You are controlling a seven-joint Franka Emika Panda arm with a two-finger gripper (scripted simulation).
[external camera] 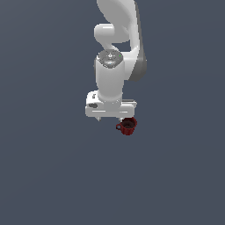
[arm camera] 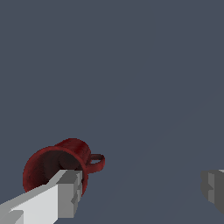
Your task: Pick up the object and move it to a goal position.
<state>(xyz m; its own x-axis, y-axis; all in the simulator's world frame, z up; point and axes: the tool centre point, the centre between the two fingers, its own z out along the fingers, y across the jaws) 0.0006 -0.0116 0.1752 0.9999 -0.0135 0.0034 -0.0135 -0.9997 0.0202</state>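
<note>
One dark red mug (external camera: pixel 128 126) sits upright on the grey floor (external camera: pixel 44 176), its loop handle (arm camera: pixel 97 162) showing in my wrist view. My gripper (arm camera: pixel 140 188) hangs over it, jaws spread wide and holding nothing; one finger (arm camera: pixel 68 192) overlaps the mug's rim, the other stands well apart.

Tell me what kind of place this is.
Most likely a bare simulated test scene, not a real room. A flat, featureless grey-blue surface fills both views, with only a white robot arm and a small dark red mug. The gripper has its jaws wide apart.
</note>
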